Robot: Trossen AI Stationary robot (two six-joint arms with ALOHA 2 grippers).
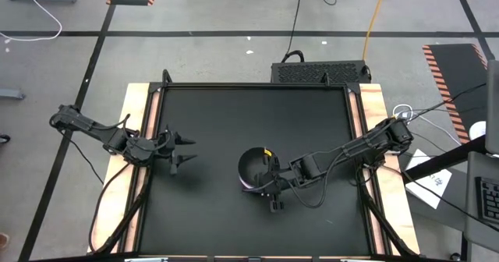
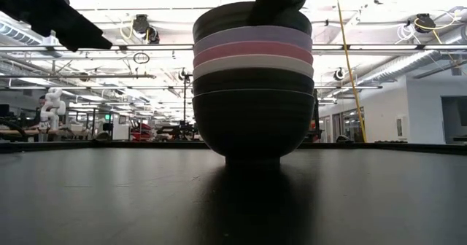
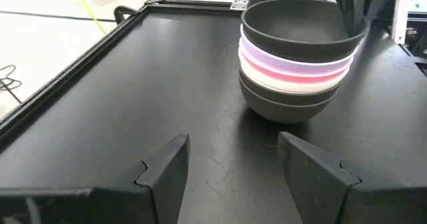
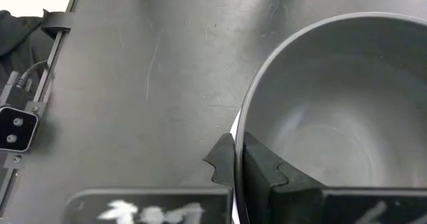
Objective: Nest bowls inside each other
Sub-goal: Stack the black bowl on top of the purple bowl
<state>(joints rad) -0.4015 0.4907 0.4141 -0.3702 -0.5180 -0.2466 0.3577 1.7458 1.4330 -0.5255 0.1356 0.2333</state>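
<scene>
Six bowls stand nested in one stack [image 1: 252, 168] at the table's middle, the lowest one's foot on the mat. From the top in the low view: black [image 2: 252, 17], lavender [image 2: 252, 38], pink [image 2: 252, 52], white [image 2: 252, 65], then two black [image 2: 252, 117]. My right gripper [image 1: 270, 181] is at the stack's right near side, shut on the top black bowl [image 4: 333, 104]. My left gripper [image 1: 184, 150] hangs open over the table's left part, pointing at the stack [image 3: 297, 57], well apart from it. My right gripper holds the top black bowl by its rim [image 4: 239, 134] on the side facing the table's right near corner. One finger [image 4: 267, 174] is inside the bowl and one [image 4: 222, 161] outside. It comes slanting down from the right. The bowl sits nested in the lavender bowl.
Black mat [image 1: 218, 122] with a raised frame [image 1: 253, 85] around it and wooden table edges [image 1: 125, 161] on both sides. Bare mat lies all around the stack. Cables and a dark box [image 1: 320, 71] lie past the far edge.
</scene>
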